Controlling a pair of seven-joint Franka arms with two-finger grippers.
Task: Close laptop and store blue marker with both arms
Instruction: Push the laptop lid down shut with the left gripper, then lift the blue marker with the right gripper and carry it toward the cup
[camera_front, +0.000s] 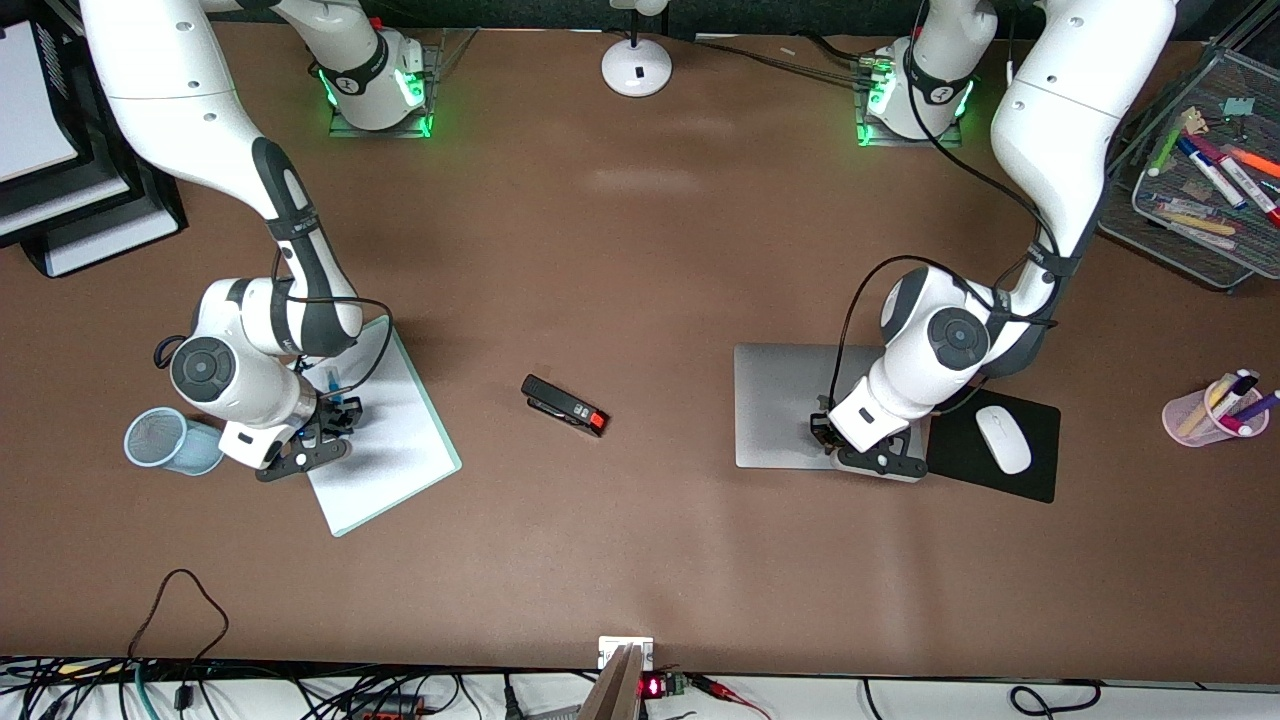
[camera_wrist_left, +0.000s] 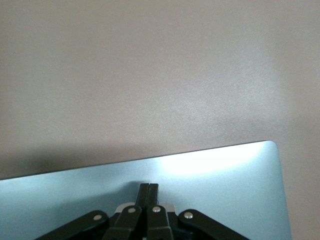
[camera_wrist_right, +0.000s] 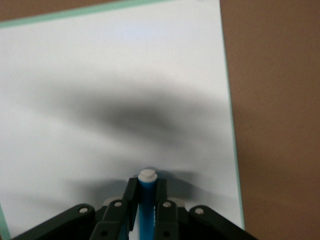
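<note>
The laptop (camera_front: 780, 400) lies shut and flat on the table toward the left arm's end, its silver lid (camera_wrist_left: 225, 190) facing up. My left gripper (camera_front: 823, 433) is shut, and its fingertips (camera_wrist_left: 148, 186) rest together on the lid near the edge farthest from the arm's base, holding nothing. My right gripper (camera_front: 338, 408) is over a white sheet (camera_front: 390, 440) toward the right arm's end. It is shut on the blue marker (camera_wrist_right: 147, 200), whose whitish end (camera_wrist_right: 147, 175) pokes out past the fingers. A short piece of the blue marker (camera_front: 330, 383) shows beside the wrist.
A blue mesh cup (camera_front: 165, 440) stands upright beside the white sheet. A black stapler (camera_front: 565, 405) sits mid-table. A black mouse pad (camera_front: 1040, 470) with a white mouse (camera_front: 1003, 440) lies next to the laptop. Toward the left arm's end are a pink pen cup (camera_front: 1215, 410) and a mesh tray (camera_front: 1130, 180).
</note>
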